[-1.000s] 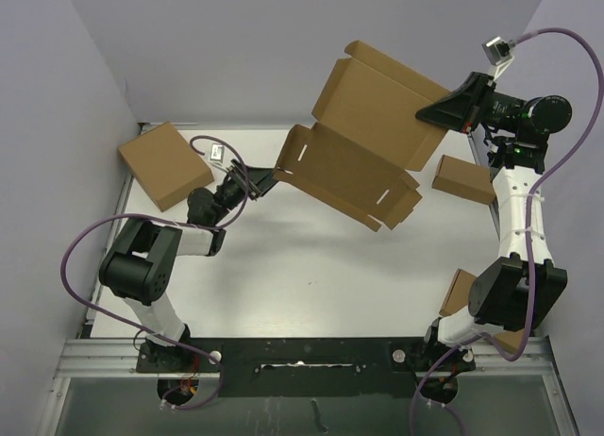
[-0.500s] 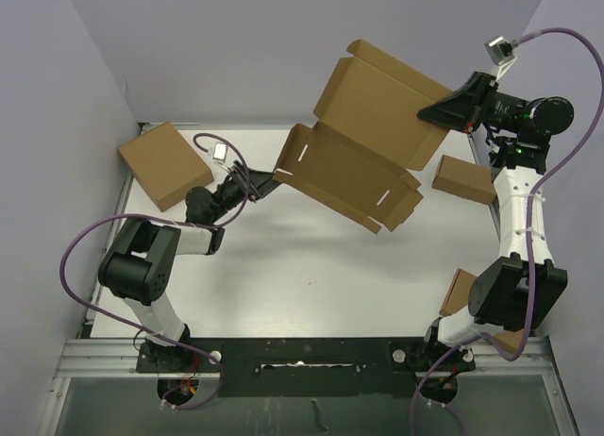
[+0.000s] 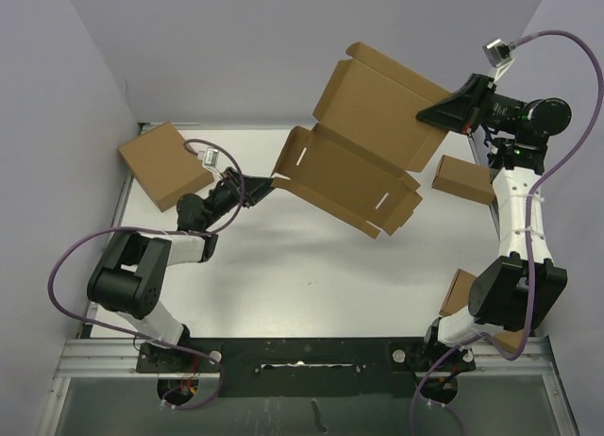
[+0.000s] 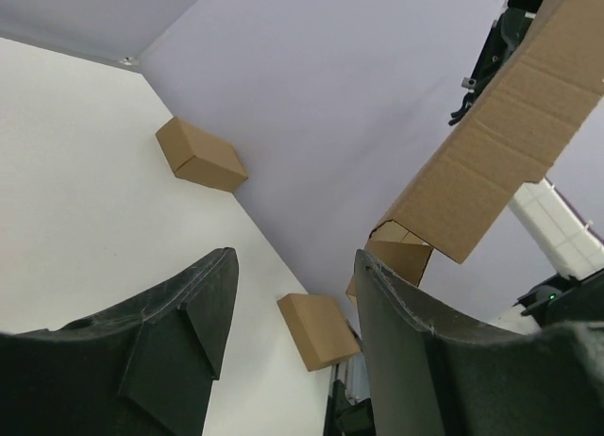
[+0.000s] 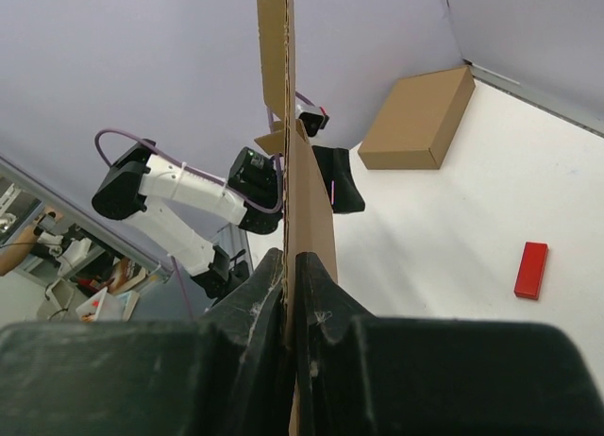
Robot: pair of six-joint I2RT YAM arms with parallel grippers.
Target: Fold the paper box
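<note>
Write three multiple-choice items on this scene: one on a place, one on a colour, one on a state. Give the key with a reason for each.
1. Where on the white table does the closed brown cardboard box lie?
A. far-left corner
B. near-right corner
C. middle

2. What colour is the small rectangular block lying on the table?
A. blue
B. red
C. green

3. The right end effector is:
A. open and empty
B. shut on the unfolded brown cardboard box
C. shut on a cable

Key: 1 A, the top view shows it by the far-left walls; 2 B, the right wrist view shows it red; 3 B, its fingers pinch the cardboard edge.
</note>
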